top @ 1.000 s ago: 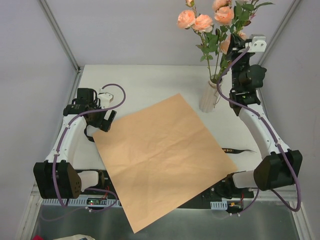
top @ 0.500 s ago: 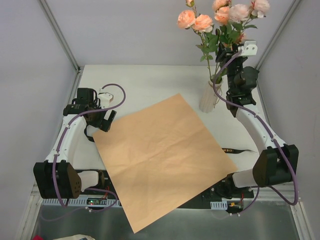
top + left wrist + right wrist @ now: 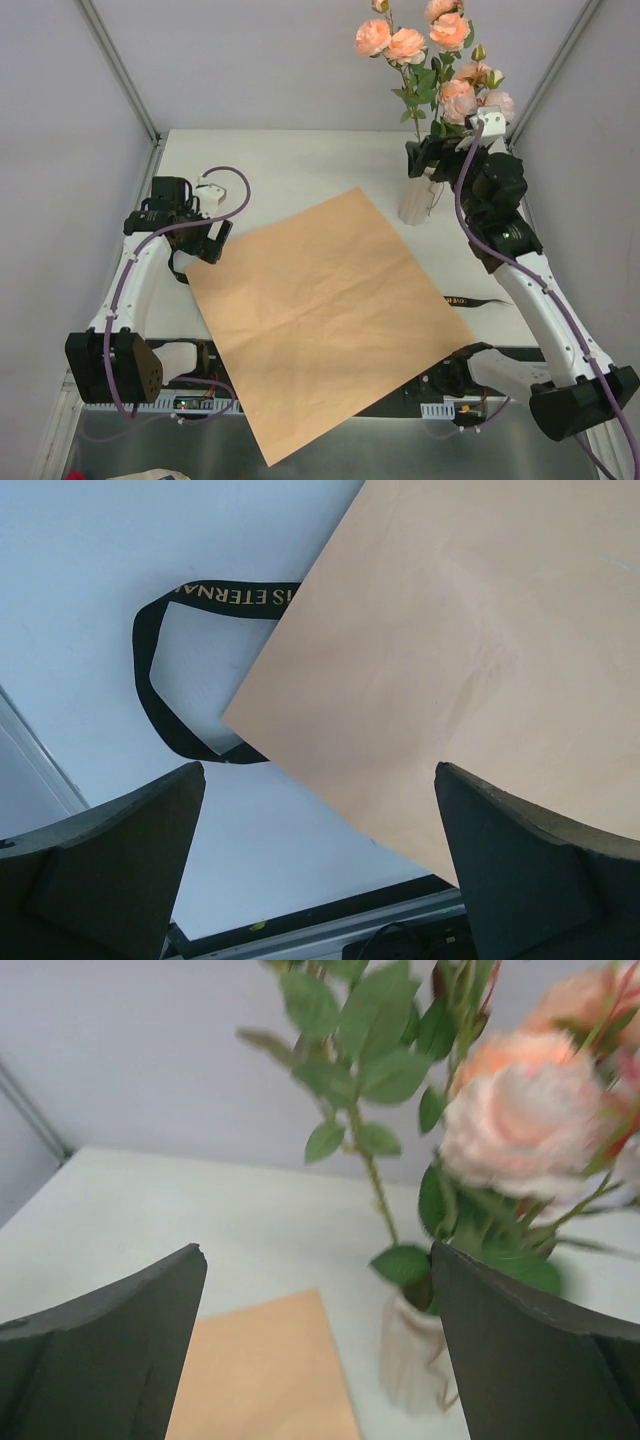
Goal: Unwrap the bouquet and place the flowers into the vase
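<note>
The flowers (image 3: pixel 440 60) stand in the vase (image 3: pixel 413 205) near the tabletop's (image 3: pixel 300 165) far right corner. The right gripper (image 3: pixel 318 1345), beside them, and the left gripper (image 3: pixel 320 870) are both spread, empty. The stems (image 3: pixel 375 1185) look thin and light; better to grip them low.

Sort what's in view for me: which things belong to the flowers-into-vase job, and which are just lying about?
Job: flowers, already standing in the vase; vase.
Lying about: kraft paper sheet, spread flat; black ribbon, running under the paper's edge.
</note>
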